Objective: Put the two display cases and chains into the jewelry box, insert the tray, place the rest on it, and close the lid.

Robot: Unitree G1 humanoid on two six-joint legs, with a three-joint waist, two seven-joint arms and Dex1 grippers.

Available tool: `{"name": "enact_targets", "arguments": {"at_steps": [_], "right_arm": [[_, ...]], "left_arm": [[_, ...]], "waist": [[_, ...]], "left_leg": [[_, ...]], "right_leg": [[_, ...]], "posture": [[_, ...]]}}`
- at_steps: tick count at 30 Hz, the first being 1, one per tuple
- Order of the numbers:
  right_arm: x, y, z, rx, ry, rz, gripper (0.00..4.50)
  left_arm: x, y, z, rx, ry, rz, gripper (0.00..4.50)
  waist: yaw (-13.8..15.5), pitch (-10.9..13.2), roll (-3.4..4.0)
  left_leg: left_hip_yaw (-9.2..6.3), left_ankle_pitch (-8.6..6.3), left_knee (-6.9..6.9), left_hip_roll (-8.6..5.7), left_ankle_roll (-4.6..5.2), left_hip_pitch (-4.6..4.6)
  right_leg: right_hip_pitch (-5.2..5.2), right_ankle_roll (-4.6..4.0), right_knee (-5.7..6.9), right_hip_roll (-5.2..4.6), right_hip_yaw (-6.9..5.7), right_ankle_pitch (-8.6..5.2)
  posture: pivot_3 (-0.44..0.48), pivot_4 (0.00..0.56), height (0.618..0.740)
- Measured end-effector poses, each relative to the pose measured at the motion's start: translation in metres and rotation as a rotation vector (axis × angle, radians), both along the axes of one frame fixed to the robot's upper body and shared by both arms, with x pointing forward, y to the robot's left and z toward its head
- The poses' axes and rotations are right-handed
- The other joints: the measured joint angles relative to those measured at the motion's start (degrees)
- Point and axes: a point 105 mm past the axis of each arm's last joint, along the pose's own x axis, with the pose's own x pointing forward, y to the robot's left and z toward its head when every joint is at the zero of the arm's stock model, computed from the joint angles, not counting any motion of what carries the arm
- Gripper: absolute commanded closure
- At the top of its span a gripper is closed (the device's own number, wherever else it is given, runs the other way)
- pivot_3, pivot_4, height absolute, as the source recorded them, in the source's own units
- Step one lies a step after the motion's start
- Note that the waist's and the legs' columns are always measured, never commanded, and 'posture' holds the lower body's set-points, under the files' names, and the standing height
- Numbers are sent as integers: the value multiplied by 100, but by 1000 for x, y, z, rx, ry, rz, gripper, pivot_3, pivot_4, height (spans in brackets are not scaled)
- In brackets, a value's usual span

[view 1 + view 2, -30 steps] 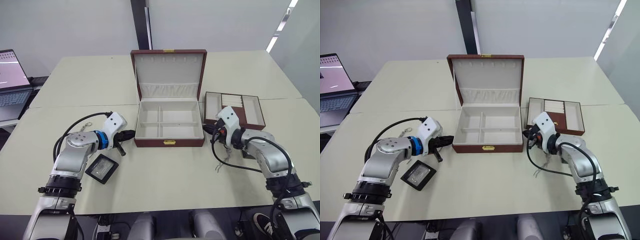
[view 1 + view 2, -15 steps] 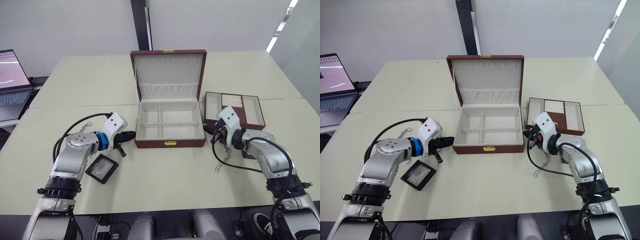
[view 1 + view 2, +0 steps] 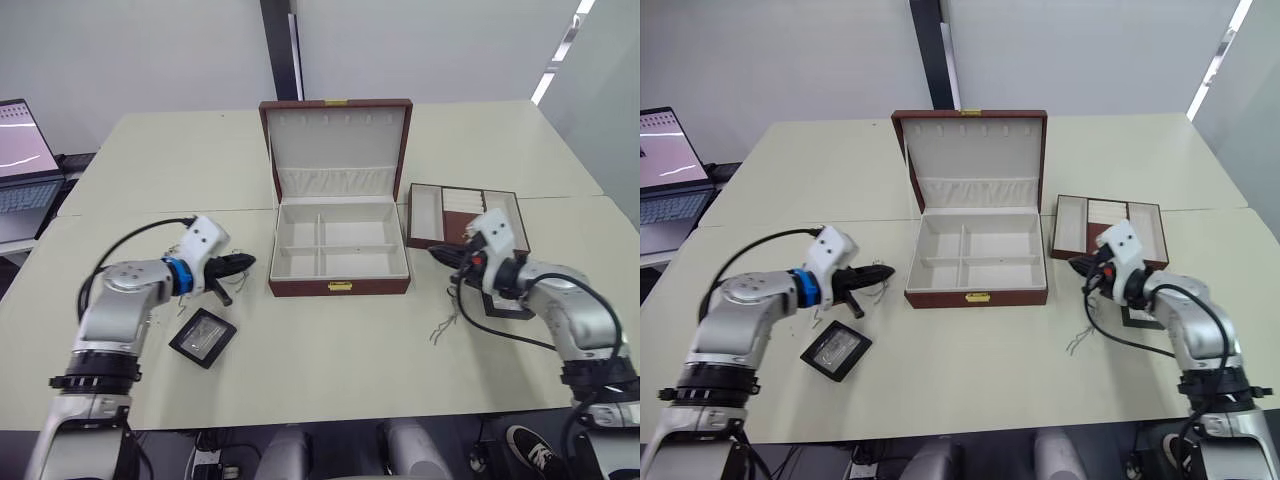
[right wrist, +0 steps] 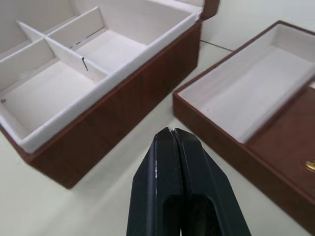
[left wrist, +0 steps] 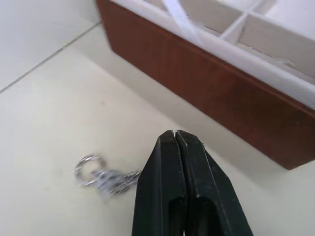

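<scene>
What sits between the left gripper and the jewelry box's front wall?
Only bare table separates the left gripper, fingers shut, from the jewelry box, as the left eye view shows. A chain lies beside the fingertips, not in that gap.

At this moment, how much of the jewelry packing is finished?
Nothing is packed yet. The jewelry box stands open, its cream compartments bare. One display case lies on the table near the left gripper, another beside the right gripper; both jaws are shut on nothing. Chains lie loose on the table. The tray sits outside the box, and the lid is up.
</scene>
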Motion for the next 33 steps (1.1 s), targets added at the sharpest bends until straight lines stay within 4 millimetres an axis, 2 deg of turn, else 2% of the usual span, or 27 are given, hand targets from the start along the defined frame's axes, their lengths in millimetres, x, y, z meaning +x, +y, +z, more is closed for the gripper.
{"name": "enact_targets", "arguments": {"at_steps": [2,7,12,14,16,20,23,28,33], "right_arm": [[-7,-19,5,-12,11,11,3447],[-19,-83,13,-71,23,-67,2087],[-29,-117,4,-69,51,-110,656],[-36,-131,-3,-61,75,-139,27],[-40,-139,-9,-54,88,-157,27],[-41,-151,-16,-81,85,-189,27],[-40,-154,-16,-93,72,-200,27],[-39,-155,-15,-103,54,-204,27],[-38,-156,-15,-107,48,-212,27]], "left_arm": [[-10,19,4,6,20,20,3109],[-32,80,13,52,51,161,1642],[-54,121,12,77,63,283,180],[-68,138,5,77,87,343,0],[-78,150,-2,73,100,391,0],[-85,162,-5,88,82,446,0],[-87,164,-7,89,67,461,0],[-95,164,-22,76,94,486,0],[-91,164,-17,84,67,497,0]], "waist": [[0,0,0],[5,1,1],[-3,1,1],[-8,1,1],[-6,1,1],[-4,1,1],[-1,1,1],[8,1,1],[19,1,1]], "left_leg": [[3,0,0,0,0,0],[29,-1,-2,4,1,7],[42,-1,-6,9,2,7],[46,-2,-7,9,3,8],[47,-2,-6,10,3,11],[48,-2,-5,9,3,11],[49,-2,-6,10,3,11],[48,-2,-6,12,3,11],[50,-2,-6,10,2,11]], "right_leg": [[1,0,-1,0,0,0],[6,0,-1,0,0,0],[4,0,-2,0,3,-1],[4,-1,-3,0,5,-1],[6,-1,0,-1,5,-1],[6,0,2,-1,5,-1],[5,-1,1,-1,7,-1],[6,-1,2,-1,6,-1],[6,-1,1,-1,7,-1]], "posture": [[0,150,740],[0,150,740],[0,150,740],[0,150,740],[0,150,740],[0,150,740],[0,150,740],[0,150,740],[0,150,740]]}}
